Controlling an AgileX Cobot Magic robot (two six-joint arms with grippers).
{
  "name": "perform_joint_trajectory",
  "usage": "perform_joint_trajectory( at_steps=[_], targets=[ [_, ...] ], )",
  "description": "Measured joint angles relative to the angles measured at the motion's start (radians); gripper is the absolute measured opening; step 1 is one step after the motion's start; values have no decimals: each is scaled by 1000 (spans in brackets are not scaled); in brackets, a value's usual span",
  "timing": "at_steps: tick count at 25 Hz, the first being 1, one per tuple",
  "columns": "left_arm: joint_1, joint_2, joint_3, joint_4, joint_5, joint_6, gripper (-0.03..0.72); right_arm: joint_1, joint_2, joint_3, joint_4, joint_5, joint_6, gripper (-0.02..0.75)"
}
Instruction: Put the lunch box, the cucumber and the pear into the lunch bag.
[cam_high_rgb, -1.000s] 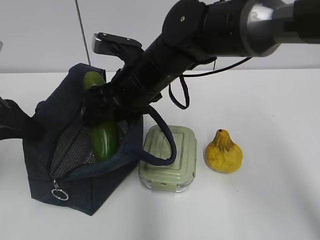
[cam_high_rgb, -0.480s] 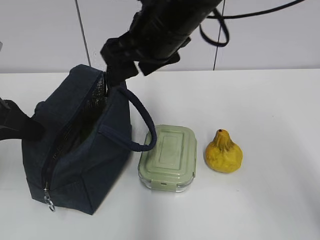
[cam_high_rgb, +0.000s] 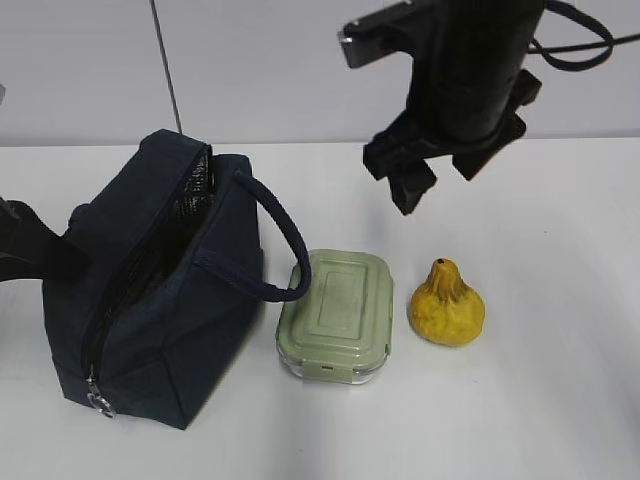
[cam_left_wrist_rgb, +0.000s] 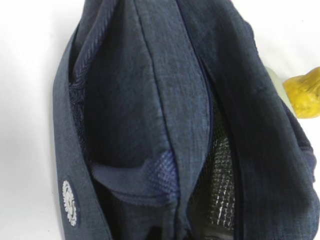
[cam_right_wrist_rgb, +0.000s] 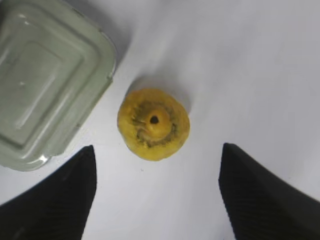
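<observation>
Right wrist view: pear (cam_right_wrist_rgb: 153, 123) lies below the right gripper (cam_right_wrist_rgb: 156, 192), jaws spread apart.

The exterior view looks down at a slant from the near side across the white surface (cam_high_rgb: 560, 400) toward the far wall. The left wrist view sits very close above the boxy dark navy fabric bag (cam_left_wrist_rgb: 165, 120). The right wrist view faces straight down. All three share the lumpy yellow pear (cam_right_wrist_rgb: 153, 124).
</observation>
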Motion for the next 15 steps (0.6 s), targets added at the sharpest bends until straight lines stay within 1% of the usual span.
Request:
perform_joint_trajectory(
  at_steps=[3, 8, 15],
  targets=[
    [0, 0, 0, 0, 0, 0, 3, -44, 31, 50, 46, -7, -32, 582],
    [0, 0, 0, 1, 0, 0, 3, -51, 84, 61, 117, -67, -72, 582],
    [0, 0, 0, 6, 1, 0, 3, -51, 174, 63, 116, -81, -63, 582]
  ],
)
